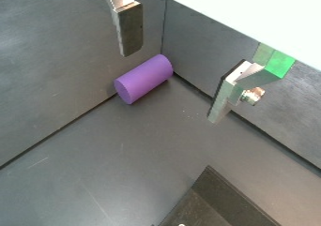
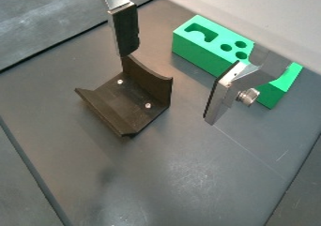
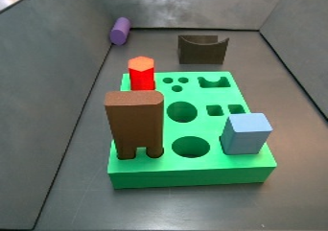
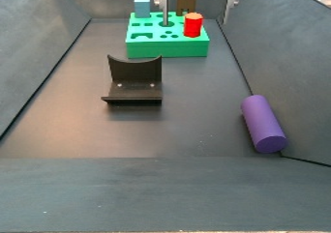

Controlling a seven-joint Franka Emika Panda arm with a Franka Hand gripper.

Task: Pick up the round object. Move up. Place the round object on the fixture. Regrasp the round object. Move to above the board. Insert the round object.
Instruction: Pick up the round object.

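Observation:
The round object, a smooth purple cylinder (image 1: 145,78), lies on its side on the dark floor in a corner where two walls meet; it also shows in both side views (image 3: 118,29) (image 4: 264,123). My gripper (image 1: 182,66) hangs above the floor, open and empty, with the cylinder well beyond it, seen between its fingers in that view. In a wrist view the gripper (image 2: 175,70) is over the fixture (image 2: 126,103), a dark brown block with a U-shaped notch, also seen in both side views (image 3: 201,49) (image 4: 134,80). The green board (image 3: 199,173) (image 4: 168,45) (image 2: 211,42) lies beyond the fixture.
On the board stand a red hexagonal peg (image 3: 141,74), a tall brown arch block (image 3: 133,125) and a light blue cube (image 3: 246,134). Grey walls enclose the floor on all sides (image 3: 77,72).

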